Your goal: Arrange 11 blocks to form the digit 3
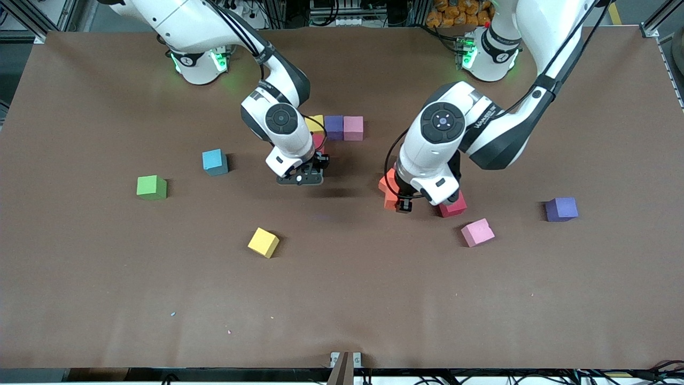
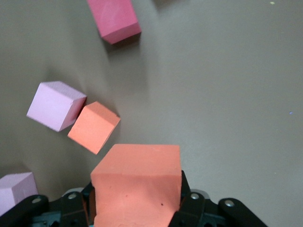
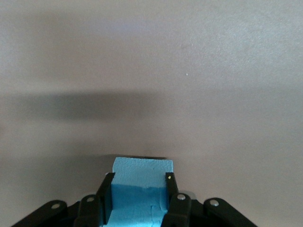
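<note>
Desk: digit barely begun. A short row of blocks sits at 12 o'clock of centre; loose cubes lie scattered, most still unplaced. Left gripper is clamped on an orange block above another orange one. Right gripper is clamped on a light blue block over bare desk near the row.
</note>
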You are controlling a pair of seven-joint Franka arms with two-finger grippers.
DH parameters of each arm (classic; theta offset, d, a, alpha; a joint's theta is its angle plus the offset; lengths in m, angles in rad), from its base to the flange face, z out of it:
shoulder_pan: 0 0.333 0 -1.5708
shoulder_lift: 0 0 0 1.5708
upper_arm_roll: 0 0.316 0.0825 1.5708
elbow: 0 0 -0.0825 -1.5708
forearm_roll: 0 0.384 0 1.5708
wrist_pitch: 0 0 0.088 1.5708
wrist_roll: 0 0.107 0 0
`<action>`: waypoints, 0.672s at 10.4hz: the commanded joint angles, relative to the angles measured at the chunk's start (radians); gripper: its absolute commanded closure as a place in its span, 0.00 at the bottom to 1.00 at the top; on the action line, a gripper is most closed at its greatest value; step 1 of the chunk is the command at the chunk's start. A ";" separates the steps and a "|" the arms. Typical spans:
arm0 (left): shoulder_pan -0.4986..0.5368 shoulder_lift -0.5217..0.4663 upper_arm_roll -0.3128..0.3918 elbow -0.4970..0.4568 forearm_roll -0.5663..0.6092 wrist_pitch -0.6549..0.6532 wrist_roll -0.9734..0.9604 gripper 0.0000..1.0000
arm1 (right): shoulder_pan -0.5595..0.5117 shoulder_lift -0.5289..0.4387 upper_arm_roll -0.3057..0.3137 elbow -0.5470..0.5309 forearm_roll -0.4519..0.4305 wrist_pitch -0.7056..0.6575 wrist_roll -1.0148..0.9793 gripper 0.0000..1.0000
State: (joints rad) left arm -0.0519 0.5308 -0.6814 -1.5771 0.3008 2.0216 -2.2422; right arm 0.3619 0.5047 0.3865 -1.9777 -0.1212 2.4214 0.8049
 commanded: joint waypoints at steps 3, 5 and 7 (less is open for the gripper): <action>0.006 -0.020 -0.029 -0.035 -0.075 -0.012 -0.102 1.00 | 0.005 -0.006 0.002 -0.015 -0.035 0.010 0.016 0.70; 0.004 -0.020 -0.036 -0.041 -0.092 -0.027 -0.112 1.00 | 0.009 -0.005 0.002 -0.027 -0.037 0.031 0.017 0.70; 0.000 -0.018 -0.040 -0.055 -0.092 -0.041 -0.112 1.00 | 0.011 -0.005 0.002 -0.032 -0.035 0.045 0.017 0.69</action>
State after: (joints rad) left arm -0.0534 0.5308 -0.7137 -1.6109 0.2292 1.9974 -2.3393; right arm 0.3664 0.5054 0.3874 -1.9947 -0.1387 2.4469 0.8049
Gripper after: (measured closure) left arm 0.383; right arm 0.529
